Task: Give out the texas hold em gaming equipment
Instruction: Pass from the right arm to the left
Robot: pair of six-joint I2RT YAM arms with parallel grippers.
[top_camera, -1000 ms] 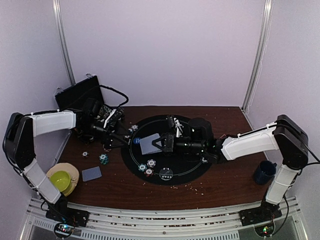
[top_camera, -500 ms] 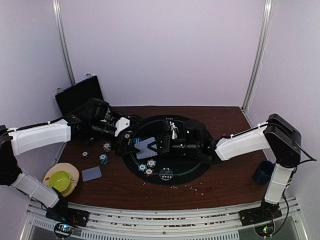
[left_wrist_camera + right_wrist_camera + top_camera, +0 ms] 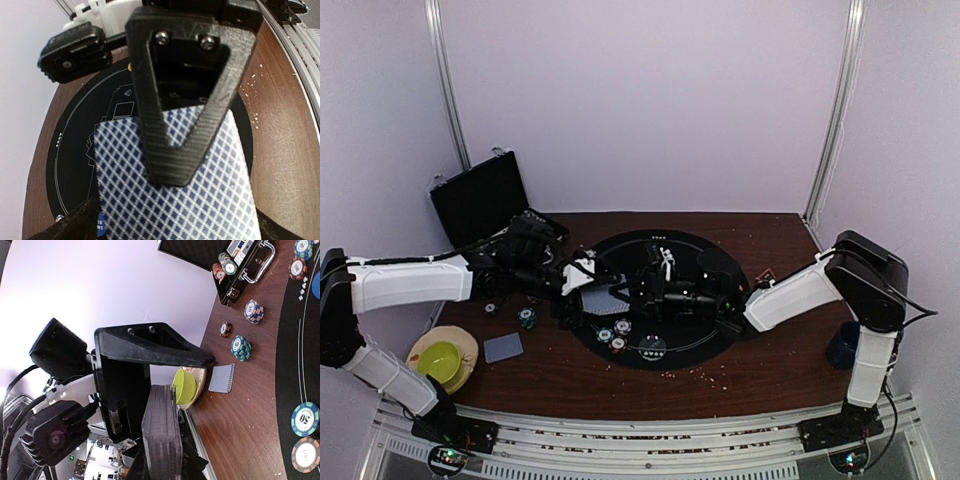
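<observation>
Both arms have reached inward since 1 second ago. The left gripper (image 3: 578, 292) has swung from beside the case to the left edge of the round black felt mat (image 3: 690, 335). The right gripper (image 3: 632, 291) has carried the thick deck of blue-diamond-backed playing cards (image 3: 165, 210) left to meet it.

The right gripper is clenched on the deck, with 1 black triangular finger (image 3: 175, 160) flat on the top card. The stack's edge shows below that finger in the right wrist view. The left gripper is spread to its widest, its 2 fingers (image 3: 75, 225) standing either side of the deck's near end. Whether they touch the cards is hard to tell from the blurred corners.

The open black hinged case (image 3: 480, 195) stands at the far left of the dark wooden table (image 3: 750, 375), with 2 short chip stacks, red and green (image 3: 225, 265), inside it. A yellow-green plastic bowl (image 3: 442, 358) sits on a tan round plate (image 3: 468, 345) at the near left. A dark blue mug (image 3: 840, 345) stands at the right, half hidden behind the right arm.

On the mat's near left lie 3 striped poker chips (image 3: 618, 345) and 1 blue button disc (image 3: 652, 347). On the bare wood left of the mat are 3 piles: a blue-and-orange pile (image 3: 253, 311), a small red pile (image 3: 226, 329) and a green-and-blue pile (image 3: 527, 318). 1 face-down deck of cards lies near the plate.
</observation>
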